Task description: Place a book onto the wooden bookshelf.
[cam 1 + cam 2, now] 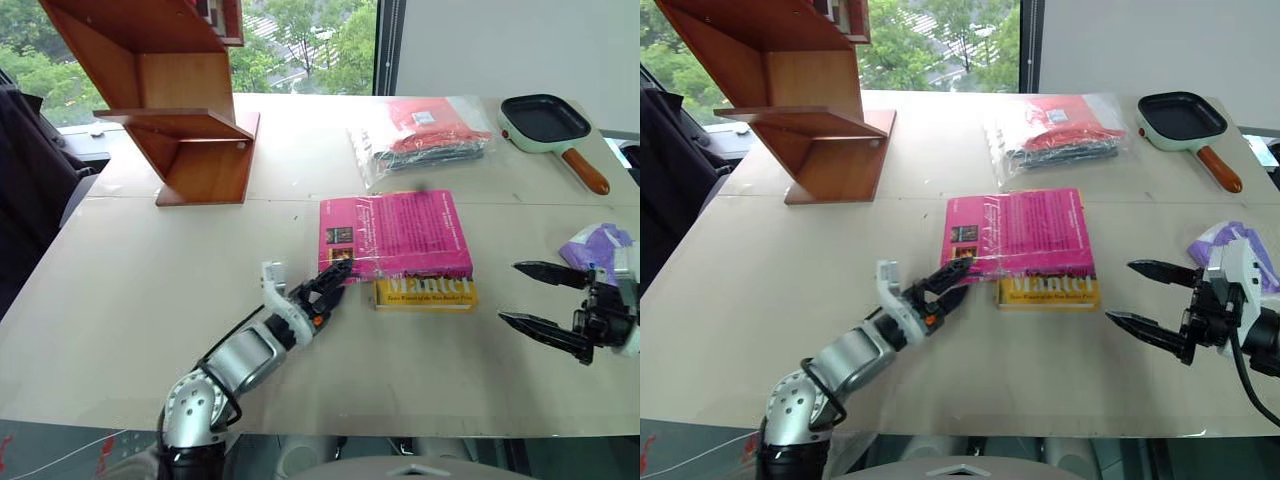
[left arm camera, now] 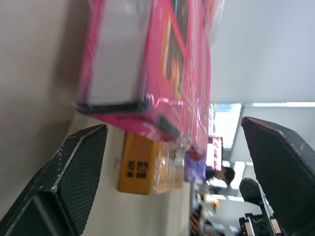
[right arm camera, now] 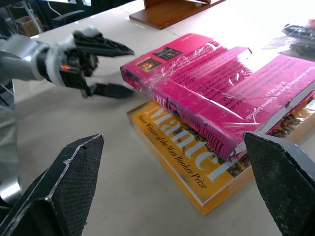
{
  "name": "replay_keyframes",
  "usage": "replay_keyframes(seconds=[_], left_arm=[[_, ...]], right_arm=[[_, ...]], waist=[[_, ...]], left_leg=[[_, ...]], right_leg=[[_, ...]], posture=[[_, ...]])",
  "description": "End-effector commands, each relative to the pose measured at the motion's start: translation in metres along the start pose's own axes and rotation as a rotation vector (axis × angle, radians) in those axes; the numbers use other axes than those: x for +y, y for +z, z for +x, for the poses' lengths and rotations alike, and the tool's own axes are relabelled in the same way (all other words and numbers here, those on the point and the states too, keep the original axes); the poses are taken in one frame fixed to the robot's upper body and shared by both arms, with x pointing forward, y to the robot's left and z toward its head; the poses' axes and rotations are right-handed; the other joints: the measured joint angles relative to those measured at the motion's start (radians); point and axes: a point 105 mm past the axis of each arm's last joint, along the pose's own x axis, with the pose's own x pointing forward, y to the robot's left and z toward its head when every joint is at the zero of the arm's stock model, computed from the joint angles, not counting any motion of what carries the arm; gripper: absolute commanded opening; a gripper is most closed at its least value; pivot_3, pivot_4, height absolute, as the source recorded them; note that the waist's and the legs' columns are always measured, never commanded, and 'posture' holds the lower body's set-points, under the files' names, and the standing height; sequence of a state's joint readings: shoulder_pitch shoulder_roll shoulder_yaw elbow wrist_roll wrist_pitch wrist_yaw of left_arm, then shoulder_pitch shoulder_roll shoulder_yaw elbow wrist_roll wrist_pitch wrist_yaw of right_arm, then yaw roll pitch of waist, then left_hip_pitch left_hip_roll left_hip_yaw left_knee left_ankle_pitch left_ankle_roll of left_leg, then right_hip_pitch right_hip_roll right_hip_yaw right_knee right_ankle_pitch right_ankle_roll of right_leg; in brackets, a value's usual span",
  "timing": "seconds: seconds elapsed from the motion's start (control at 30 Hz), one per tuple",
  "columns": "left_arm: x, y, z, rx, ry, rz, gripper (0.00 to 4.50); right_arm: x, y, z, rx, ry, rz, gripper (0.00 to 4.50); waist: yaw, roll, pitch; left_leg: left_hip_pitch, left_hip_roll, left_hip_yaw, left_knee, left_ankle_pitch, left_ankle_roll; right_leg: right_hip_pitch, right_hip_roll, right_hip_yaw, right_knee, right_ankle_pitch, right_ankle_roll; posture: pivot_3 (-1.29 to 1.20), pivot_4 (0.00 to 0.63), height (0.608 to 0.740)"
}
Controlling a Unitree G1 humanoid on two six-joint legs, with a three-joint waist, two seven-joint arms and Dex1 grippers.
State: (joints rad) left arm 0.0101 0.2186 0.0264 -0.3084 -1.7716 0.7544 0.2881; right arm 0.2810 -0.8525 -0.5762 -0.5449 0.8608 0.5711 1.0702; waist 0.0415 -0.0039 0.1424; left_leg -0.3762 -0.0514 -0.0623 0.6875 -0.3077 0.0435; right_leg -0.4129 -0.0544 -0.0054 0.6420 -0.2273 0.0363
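On the counter [image 1: 150, 300], near its middle, the book [image 1: 400, 235] lies flat with its pink cover up, stacked askew on a yellow book [image 1: 425, 293] so that its near-left corner overhangs; that overhang looks like the reason the left end effector [image 1: 333, 278] comes in low and level at that corner, fingers spread one above the other, so that one can slip under the cover and one over it; the left wrist view shows the corner standing between the two fingers, not yet pinched. At the right edge the right end effector [image 1: 538, 298] hangs spread wide and empty, apart from both books, apparently clear so as to leave the left arm room. Far back at the left the wooden bookshelf [image 1: 190, 130] stands well apart from the book; a bagged red item [image 1: 425, 135] and a small pan [image 1: 545, 122] sit along the far side, out of the likely path.
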Motion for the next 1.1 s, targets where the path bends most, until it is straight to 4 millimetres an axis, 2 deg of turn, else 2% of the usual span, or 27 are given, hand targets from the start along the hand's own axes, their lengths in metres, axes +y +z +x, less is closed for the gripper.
replay_keyframes(seconds=[0.03,0.2,0.37,0.5,0.63,0.87,1.1], left_arm=[[-0.006,0.003,0.007,0.006,-0.044,-0.051,4.5],[-0.007,0.004,0.026,-0.008,-0.065,-0.138,4.5],[-0.008,0.013,0.041,-0.069,-0.058,-0.144,4.5],[-0.019,0.039,0.044,-0.161,-0.1,-0.122,4.5],[-0.017,0.062,0.048,-0.263,-0.098,-0.158,4.5],[-0.016,0.041,0.065,-0.212,-0.101,-0.191,4.5],[-0.015,0.045,0.074,-0.236,-0.096,-0.218,4.5]], right_arm=[[0.005,0.011,-0.008,-0.012,-0.023,-0.039,4.49],[0.007,0.01,-0.013,-0.011,-0.059,-0.041,4.49],[0.008,0.01,-0.017,-0.01,-0.083,-0.043,4.49],[0.006,0.011,-0.018,-0.011,-0.087,-0.045,4.49],[0.005,0.011,-0.018,-0.014,-0.086,-0.047,4.49],[0.005,0.018,-0.018,-0.031,-0.077,-0.054,4.49],[0.003,0.02,-0.018,-0.046,-0.093,-0.058,4.49]], waist=[[0.0,0.0,0.0],[0.001,0.0,-0.001],[0.003,0.0,-0.001],[0.002,-0.001,-0.001],[0.0,-0.001,-0.001],[0.004,-0.002,0.0],[0.004,-0.002,0.0]], left_leg=[[0.0,0.0,0.0,0.0,0.0,0.0],[0.001,0.0,0.0,0.0,0.0,0.0],[0.001,0.0,0.001,0.0,0.0,0.0],[0.001,0.0,0.001,0.0,0.0,0.0],[0.001,0.0,0.001,0.0,0.0,0.0],[0.0,0.0,0.0,0.0,0.0,0.0],[0.0,0.0,0.001,0.001,0.0,0.0]], right_leg=[[0.0,0.0,0.0,0.0,0.0,0.0],[0.001,0.0,0.0,0.0,0.0,0.0],[0.002,0.0,0.0,0.0,0.0,0.0],[0.002,0.0,0.0,0.0,0.0,0.0],[0.001,0.001,0.0,0.0,0.0,0.0],[0.001,0.001,0.0,-0.001,0.0,0.0],[0.002,0.001,0.0,-0.001,0.0,0.0]], posture=[[0.0,0.15,0.72],[0.0,0.15,0.72],[0.0,0.15,0.72],[0.0,0.15,0.72],[0.0,0.15,0.72],[0.0,0.15,0.72],[0.0,0.15,0.72]])
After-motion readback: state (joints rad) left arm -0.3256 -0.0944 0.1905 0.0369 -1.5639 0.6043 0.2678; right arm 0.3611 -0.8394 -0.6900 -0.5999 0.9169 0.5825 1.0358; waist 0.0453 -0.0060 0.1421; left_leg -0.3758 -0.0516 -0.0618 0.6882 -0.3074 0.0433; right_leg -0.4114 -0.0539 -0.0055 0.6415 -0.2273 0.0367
